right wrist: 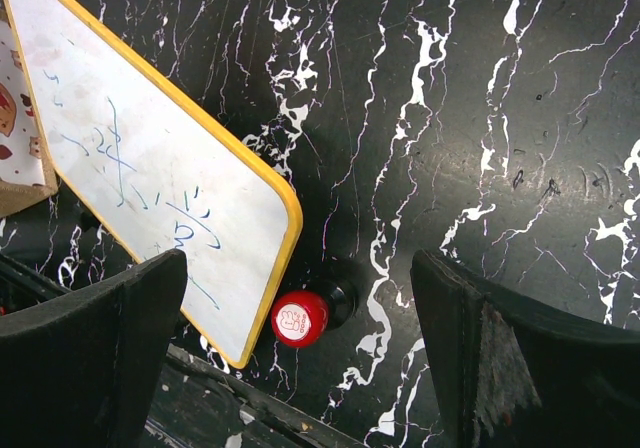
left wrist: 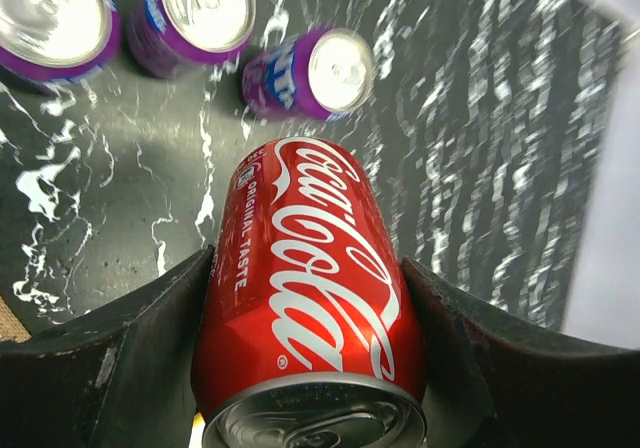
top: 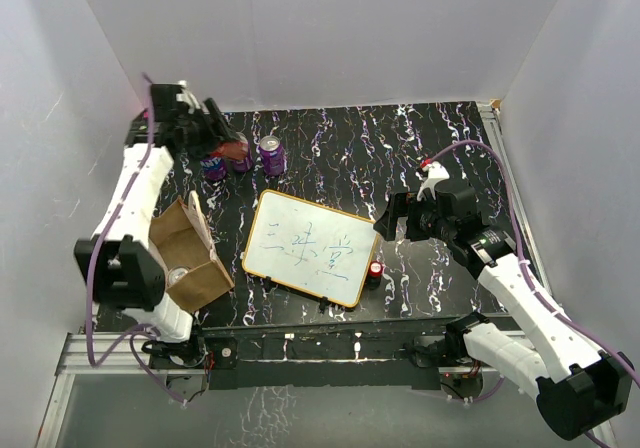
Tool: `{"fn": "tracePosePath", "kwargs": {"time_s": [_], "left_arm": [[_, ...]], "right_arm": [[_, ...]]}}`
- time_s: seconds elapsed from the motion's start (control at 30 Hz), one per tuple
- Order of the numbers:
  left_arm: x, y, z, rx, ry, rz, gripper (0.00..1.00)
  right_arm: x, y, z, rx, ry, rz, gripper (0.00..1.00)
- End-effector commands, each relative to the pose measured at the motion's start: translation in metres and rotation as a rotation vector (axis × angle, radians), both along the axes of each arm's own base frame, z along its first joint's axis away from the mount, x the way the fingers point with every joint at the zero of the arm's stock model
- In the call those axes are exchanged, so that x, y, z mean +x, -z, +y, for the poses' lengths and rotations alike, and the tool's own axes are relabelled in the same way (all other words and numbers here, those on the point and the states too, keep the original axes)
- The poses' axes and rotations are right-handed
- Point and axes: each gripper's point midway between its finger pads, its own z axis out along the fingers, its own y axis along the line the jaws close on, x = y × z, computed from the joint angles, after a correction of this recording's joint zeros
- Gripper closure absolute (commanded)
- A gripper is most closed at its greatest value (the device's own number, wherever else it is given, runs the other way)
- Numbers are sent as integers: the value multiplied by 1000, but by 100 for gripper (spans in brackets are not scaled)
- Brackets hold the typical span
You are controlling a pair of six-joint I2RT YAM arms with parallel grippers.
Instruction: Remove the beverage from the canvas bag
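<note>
The red cola can [left wrist: 310, 288] is outside the canvas bag [top: 190, 258], pinched in the left tool [left wrist: 308, 263], just beside the three purple cans [left wrist: 195, 18]. Set down too close, it could knock one over, I think. Right of the purple cans the counter [top: 400, 158] is bare; behind them stands the wall [top: 300, 38]. The right tool [right wrist: 298, 273], spread, hangs well apart from them.

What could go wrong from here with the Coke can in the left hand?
1. The left hand holds the Coke can close to three purple cans; setting it down there could topple the nearest.
2. The canvas bag stands open right beside the left arm; pulling back may nudge it.
</note>
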Motion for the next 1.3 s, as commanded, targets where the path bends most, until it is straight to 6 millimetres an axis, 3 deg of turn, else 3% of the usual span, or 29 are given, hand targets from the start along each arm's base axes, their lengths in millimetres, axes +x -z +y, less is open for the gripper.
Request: {"fn": "tracePosePath", "kwargs": {"time_s": [0.0, 0.17, 0.37, 0.57, 0.97, 1.13, 1.27], "left_arm": [[0, 21, -14, 160, 48, 56, 74], [2, 61, -4, 216, 21, 106, 74], [5, 95, 7, 284, 1, 173, 74], [10, 129, 7, 292, 12, 240, 74], [29, 169, 7, 307, 0, 350, 66], [28, 170, 8, 314, -4, 363, 51], [28, 167, 9, 321, -5, 354, 29]], "right_arm": [[8, -18, 2, 15, 2, -77, 2], [11, -23, -2, -7, 17, -81, 2], [19, -45, -11, -54, 46, -132, 2], [14, -34, -13, -50, 51, -141, 2], [14, -38, -17, -46, 66, -195, 2], [13, -38, -15, -47, 57, -206, 2], [14, -37, -14, -48, 56, -208, 2]]}}
